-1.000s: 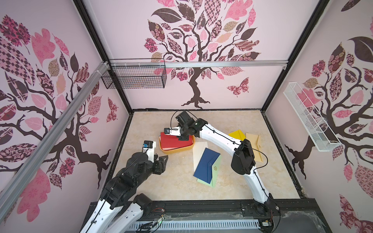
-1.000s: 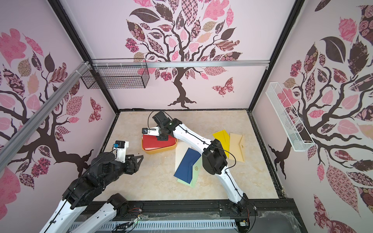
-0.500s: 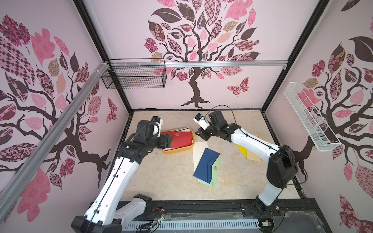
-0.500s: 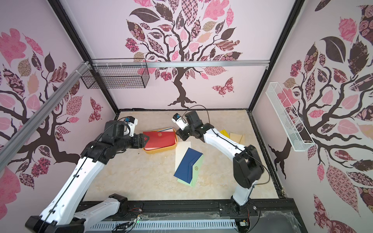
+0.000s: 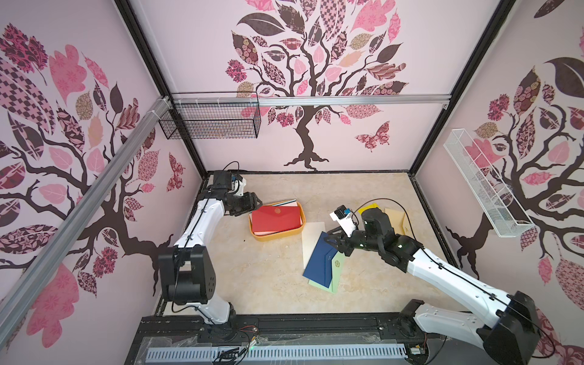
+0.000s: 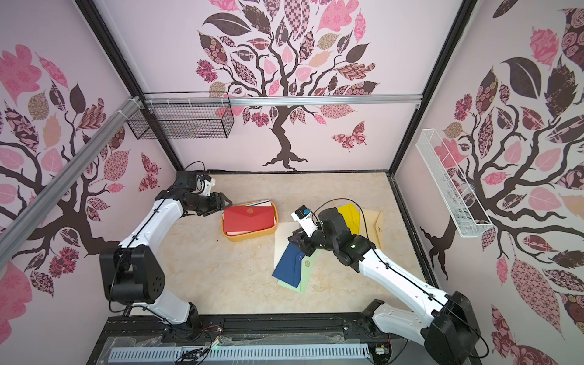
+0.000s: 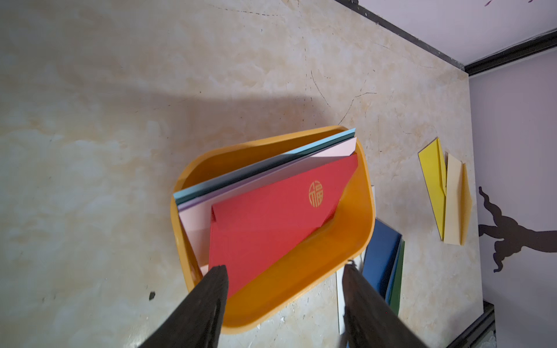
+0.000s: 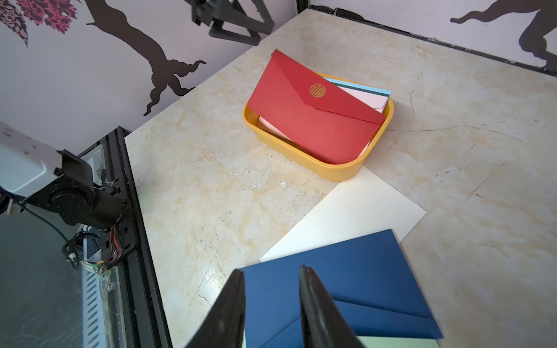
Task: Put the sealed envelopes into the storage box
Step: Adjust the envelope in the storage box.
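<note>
On the table (image 5: 268, 278), the box (image 5: 278, 236) is seen holding the red envelope (image 5: 275, 218) over others. The navy envelope (image 5: 319, 262) is left outside, below the open, empty right gripper (image 5: 335, 246). The left gripper (image 5: 254, 205) is seen open beside the box.

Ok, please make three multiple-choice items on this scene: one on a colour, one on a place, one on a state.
1. Which lies on top in the storage box?
A) yellow envelope
B) tan envelope
C) red envelope

2. The navy envelope lies:
A) on the cream envelope and the pale green envelope
B) in the box
C) in a basket

3. The red envelope lies:
A) flat on the bottom
B) tilted, one corner past the rim
C) upright on the table

C, it covers the others; A, their edges show beneath it; B, the right wrist view shows it.
</note>
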Controlling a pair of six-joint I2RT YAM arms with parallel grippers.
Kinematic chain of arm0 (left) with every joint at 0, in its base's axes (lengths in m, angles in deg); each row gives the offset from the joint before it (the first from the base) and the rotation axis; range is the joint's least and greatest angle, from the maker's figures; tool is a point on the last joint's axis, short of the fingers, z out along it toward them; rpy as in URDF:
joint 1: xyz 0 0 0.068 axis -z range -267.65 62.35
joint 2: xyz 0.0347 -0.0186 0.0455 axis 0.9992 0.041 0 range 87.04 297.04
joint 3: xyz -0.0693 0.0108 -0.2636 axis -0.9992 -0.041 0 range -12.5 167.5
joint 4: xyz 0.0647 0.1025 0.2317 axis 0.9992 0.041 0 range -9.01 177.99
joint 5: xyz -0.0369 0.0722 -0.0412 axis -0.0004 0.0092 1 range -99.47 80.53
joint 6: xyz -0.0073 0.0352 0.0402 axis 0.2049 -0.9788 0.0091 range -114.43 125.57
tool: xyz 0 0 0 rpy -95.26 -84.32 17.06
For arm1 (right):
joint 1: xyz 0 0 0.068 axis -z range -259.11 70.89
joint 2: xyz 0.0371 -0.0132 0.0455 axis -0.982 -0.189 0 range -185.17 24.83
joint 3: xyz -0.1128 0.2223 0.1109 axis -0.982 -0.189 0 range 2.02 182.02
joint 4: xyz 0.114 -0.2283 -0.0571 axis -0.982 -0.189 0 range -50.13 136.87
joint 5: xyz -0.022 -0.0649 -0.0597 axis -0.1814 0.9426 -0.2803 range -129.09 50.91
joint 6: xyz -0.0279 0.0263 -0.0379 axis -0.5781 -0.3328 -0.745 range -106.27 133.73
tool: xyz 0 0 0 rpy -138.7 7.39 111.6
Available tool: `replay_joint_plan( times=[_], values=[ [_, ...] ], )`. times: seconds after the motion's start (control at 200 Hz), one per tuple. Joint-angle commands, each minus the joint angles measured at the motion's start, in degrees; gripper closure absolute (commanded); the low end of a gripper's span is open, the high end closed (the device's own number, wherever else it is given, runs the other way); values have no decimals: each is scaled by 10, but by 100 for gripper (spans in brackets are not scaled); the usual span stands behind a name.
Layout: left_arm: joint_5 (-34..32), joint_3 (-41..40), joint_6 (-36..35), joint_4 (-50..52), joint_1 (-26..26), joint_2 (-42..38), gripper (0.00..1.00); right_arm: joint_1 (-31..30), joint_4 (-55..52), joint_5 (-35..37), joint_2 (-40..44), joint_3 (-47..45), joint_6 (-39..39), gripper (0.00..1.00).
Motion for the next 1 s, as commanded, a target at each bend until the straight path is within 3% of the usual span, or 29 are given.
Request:
replay_joint_plan(
  times=[0.0, 0.255, 0.495, 0.755, 0.91, 0.995],
  values=[
    [0, 38, -35, -1, -5, 40, 37, 2, -3, -8, 34, -8, 5, 65],
    [-9, 61, -53, 3, -11, 90, 40, 1, 4, -6, 45, -26, 4, 64],
    [12, 21, -49, -24, -11, 80, 45, 1, 6, -6, 34, -25, 5, 64],
    [44, 3, -45, -28, -11, 75, 71, 1, 1, -5, 33, -25, 5, 63],
    [52, 6, -32, -27, -13, 66, 100, 2, 4, -6, 30, -28, 7, 63],
    [64, -6, -19, -41, -19, 55, 100, 1, 4, -9, 27, -27, 8, 63]
  ],
)
